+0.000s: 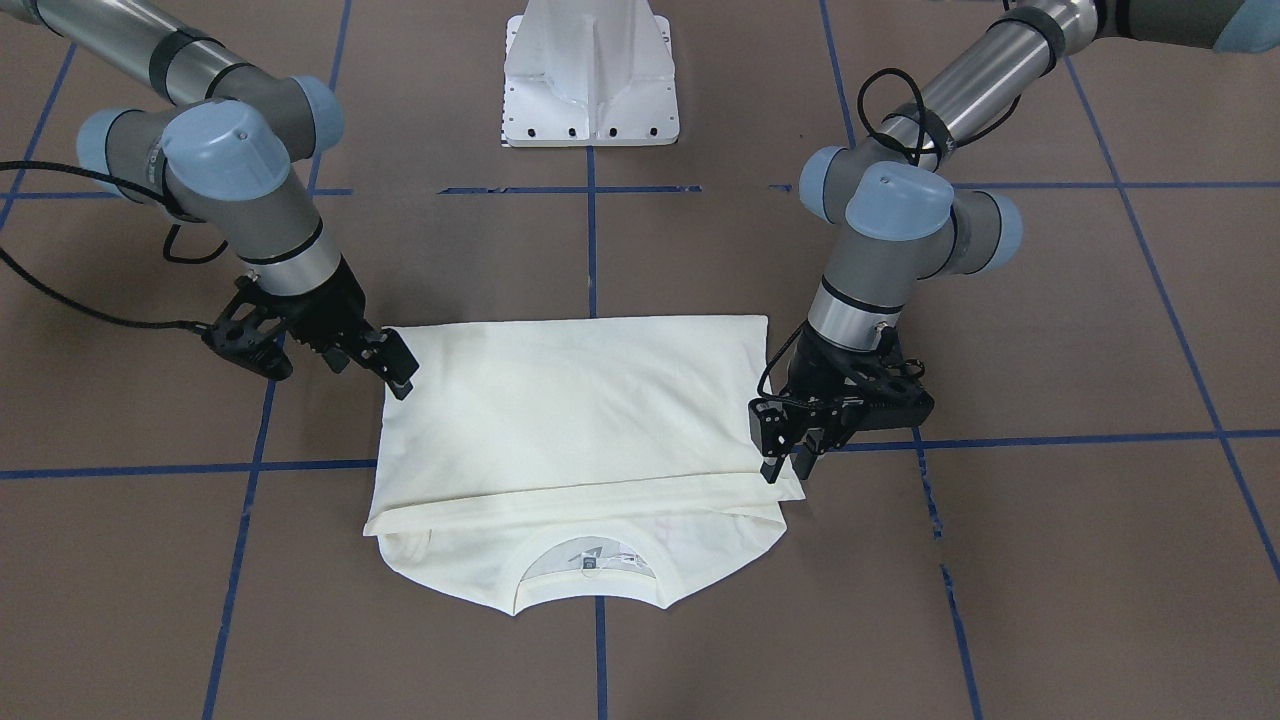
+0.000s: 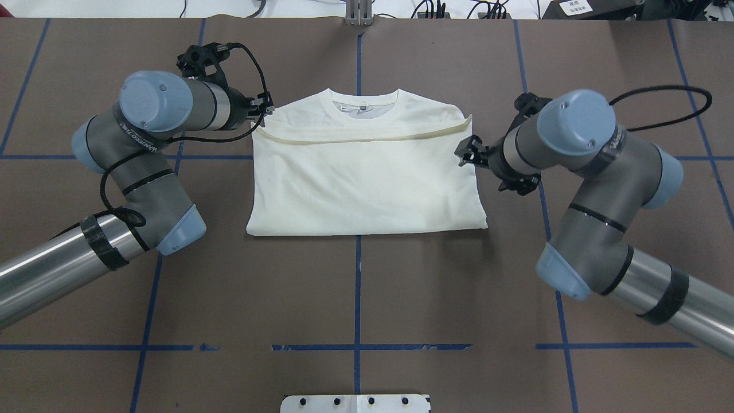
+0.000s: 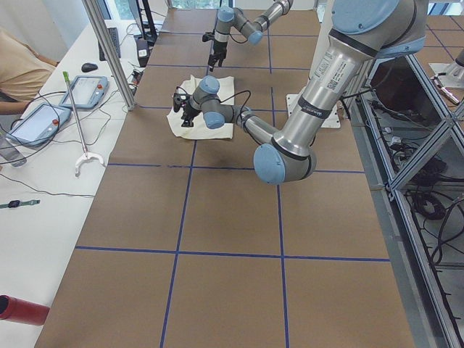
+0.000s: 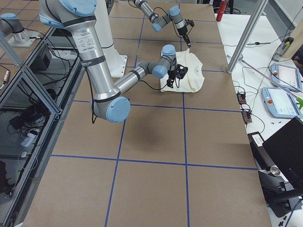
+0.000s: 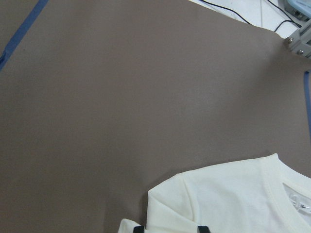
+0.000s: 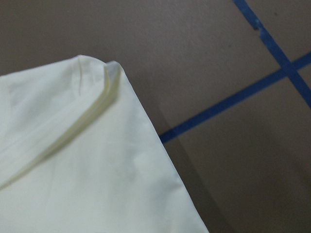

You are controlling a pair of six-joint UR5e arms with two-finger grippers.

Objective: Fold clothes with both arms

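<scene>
Front-facing view: the T-shirt (image 1: 570,400) lies folded at the centre of the counter (image 1: 1050,560), collar toward the bottom edge. The left gripper (image 1: 788,460) is at its right shoulder corner, the right gripper (image 1: 390,368) at its upper-left corner.

Overhead view: both pairs of jaws look parted, holding nothing.

Left wrist view: the fingertips (image 5: 138,228) stand apart over a corner. The cloth is likely soft, light and limp, so it is best pinched at the corners.

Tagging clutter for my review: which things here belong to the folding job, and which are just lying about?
Job: folded cream long-sleeved T-shirt; left arm's black claw; right arm's black claw.
Lying about: white metal pedestal base; red cylinder; grey-blue handheld pendant.
</scene>
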